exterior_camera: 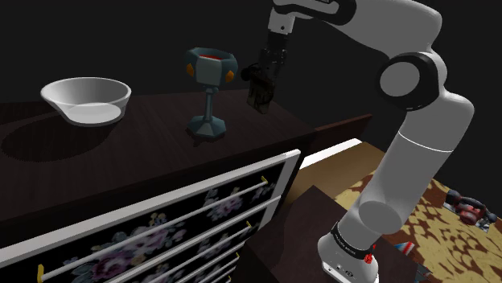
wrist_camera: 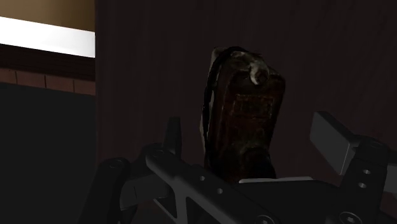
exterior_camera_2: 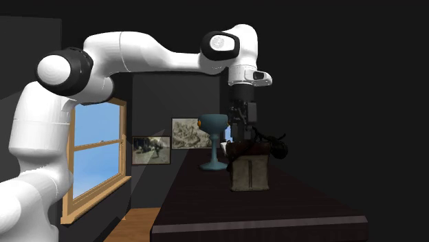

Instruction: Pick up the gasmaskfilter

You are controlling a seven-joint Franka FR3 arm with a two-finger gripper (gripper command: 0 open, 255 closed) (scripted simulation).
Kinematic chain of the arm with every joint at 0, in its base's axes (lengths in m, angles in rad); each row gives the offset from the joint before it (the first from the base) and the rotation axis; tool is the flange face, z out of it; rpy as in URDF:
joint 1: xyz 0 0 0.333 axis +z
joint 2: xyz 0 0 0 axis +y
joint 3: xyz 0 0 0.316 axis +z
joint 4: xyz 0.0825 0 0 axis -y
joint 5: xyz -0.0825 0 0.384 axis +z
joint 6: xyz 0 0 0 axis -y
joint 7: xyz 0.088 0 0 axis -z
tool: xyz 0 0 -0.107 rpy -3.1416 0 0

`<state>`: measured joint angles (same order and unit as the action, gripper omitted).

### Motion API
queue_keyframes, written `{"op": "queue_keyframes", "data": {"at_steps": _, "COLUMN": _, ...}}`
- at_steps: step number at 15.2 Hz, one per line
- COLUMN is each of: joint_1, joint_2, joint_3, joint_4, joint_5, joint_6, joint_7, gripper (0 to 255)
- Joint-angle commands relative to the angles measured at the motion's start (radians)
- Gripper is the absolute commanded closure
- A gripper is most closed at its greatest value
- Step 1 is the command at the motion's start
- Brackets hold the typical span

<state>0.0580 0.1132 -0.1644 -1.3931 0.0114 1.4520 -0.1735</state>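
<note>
The gas mask filter [exterior_camera_2: 249, 172] is a dark brownish, pouch-like thing with black straps, standing upright on the dark dresser top [exterior_camera_2: 289, 199]. It stands near the dresser's far end as a dark shape [exterior_camera: 260, 98]. My black gripper [exterior_camera: 262, 79] comes down onto it from above. In the wrist view the filter [wrist_camera: 245, 118] lies between my fingers [wrist_camera: 331, 137], which stand apart on either side and do not clasp it. The gripper [wrist_camera: 249, 130] is open. From the second exterior view the gripper [exterior_camera_2: 242, 134] hangs just over the filter's top.
A blue-grey goblet [exterior_camera: 210, 88] with a red inside stands close beside the filter, toward the shoulder view's left. A white bowl [exterior_camera: 86, 100] sits farther left. The dresser's flowered drawers [exterior_camera: 185, 225] face forward. A patterned rug [exterior_camera: 450, 233] lies beyond the stand.
</note>
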Motion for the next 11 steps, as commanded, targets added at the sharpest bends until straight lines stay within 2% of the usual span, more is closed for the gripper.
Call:
{"op": "queue_keyframes", "data": {"at_steps": 1, "joint_1": -0.001, "joint_2": 0.01, "joint_3": -0.001, "joint_4": -0.009, "joint_5": 0.001, "joint_6": 0.019, "joint_7": -0.006, "gripper": 0}}
{"op": "queue_keyframes", "data": {"at_steps": 6, "joint_1": 0.001, "joint_2": -0.013, "joint_3": 0.001, "joint_4": -0.115, "joint_5": -0.003, "joint_6": 0.103, "joint_7": -0.003, "gripper": 0}}
{"op": "queue_keyframes", "data": {"at_steps": 8, "joint_1": 0.001, "joint_2": -0.013, "joint_3": 0.001, "joint_4": -0.115, "joint_5": -0.003, "joint_6": 0.103, "joint_7": -0.003, "gripper": 0}}
{"op": "queue_keyframes", "data": {"at_steps": 9, "joint_1": 0.001, "joint_2": -0.012, "joint_3": 0.001, "joint_4": -0.115, "joint_5": -0.003, "joint_6": 0.103, "joint_7": -0.003, "gripper": 255}}
{"op": "queue_keyframes", "data": {"at_steps": 11, "joint_1": 0.001, "joint_2": -0.012, "joint_3": 0.0, "joint_4": -0.115, "joint_5": -0.003, "joint_6": 0.103, "joint_7": -0.004, "gripper": 255}}
